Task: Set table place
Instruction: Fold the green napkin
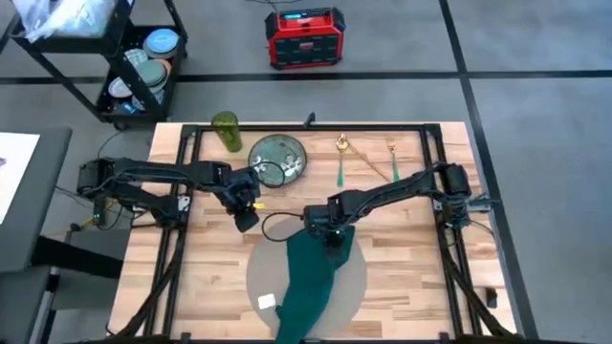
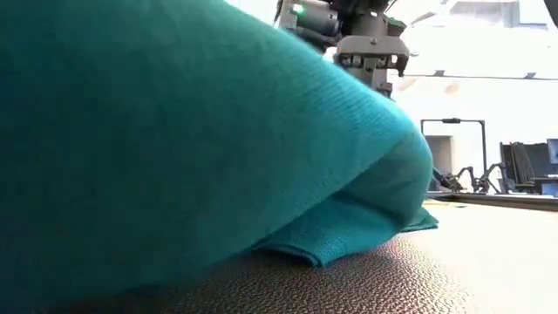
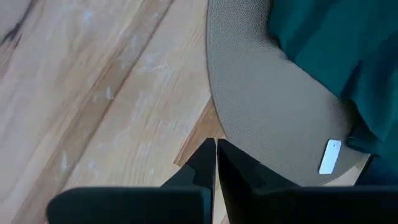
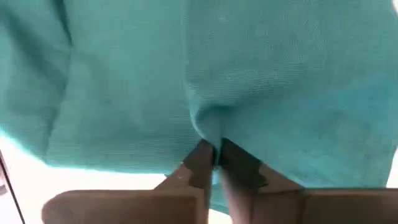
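Your right gripper (image 1: 330, 235) sits over the far edge of the placemat (image 1: 258, 272), near the middle of the table (image 1: 402, 268). Its fingers (image 4: 200, 163) are pinched together on a fold of the teal cloth (image 1: 314, 282). That cloth runs from the gripper toward the near edge of the table, draped across the middle of the mat. In the low view the cloth (image 2: 174, 131) fills most of the picture, bunched up, with a folded hem resting on the mat's pebbled surface (image 2: 392, 279).

Your left gripper (image 1: 245, 215) hangs over bare wood just beside the mat's far-left rim, apart from the cloth. Its fingers (image 3: 202, 165) are closed against each other with nothing between them. The left wrist view shows the mat's curved edge (image 3: 261, 118) and a small white tag (image 3: 329, 156) lying on it beside the cloth.

Farther back on the table:
- green patterned plate (image 1: 277, 158), round
- green cup (image 1: 226, 131), beside the plate
- gold-coloured cutlery (image 1: 363, 158), laid to the plate's right

Beyond the table, a black cart (image 1: 134, 57) and a red box (image 1: 304, 36) stand on the floor.
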You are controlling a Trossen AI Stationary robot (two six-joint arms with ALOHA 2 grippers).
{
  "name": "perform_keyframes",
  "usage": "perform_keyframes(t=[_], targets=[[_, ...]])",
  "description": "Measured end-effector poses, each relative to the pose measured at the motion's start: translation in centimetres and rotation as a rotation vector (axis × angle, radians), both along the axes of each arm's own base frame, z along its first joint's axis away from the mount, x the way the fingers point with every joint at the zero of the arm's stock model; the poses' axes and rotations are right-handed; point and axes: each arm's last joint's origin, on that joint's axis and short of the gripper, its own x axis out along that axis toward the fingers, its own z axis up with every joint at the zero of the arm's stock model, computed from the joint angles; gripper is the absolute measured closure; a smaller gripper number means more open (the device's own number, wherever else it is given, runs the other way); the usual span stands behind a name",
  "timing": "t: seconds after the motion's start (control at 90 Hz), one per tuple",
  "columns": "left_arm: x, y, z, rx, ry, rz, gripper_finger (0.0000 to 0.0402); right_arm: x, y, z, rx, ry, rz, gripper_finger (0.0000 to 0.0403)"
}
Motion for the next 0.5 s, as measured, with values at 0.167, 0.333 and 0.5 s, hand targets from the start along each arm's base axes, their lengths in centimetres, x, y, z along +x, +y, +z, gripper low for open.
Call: perform_keyframes(t=[0.167,0.333,0.5], targets=[[0.0,0.0,0.0,0.0,-0.001,0.0,0.0402,1.1,-0.3,2.1,-0.022,-0.049,-0.016,0.0401],[0.0,0.0,0.0,0.0,-0.002,0.0,0.0402,1.9,-1.7,5.9,-0.12,-0.064,-0.065,0.0402],[-0.2,-0.1,-0.1,-0.017,0.024,-0.005,0.0402,2.0,-2.7,10.8,-0.179,-0.07,-0.126,0.0402]])
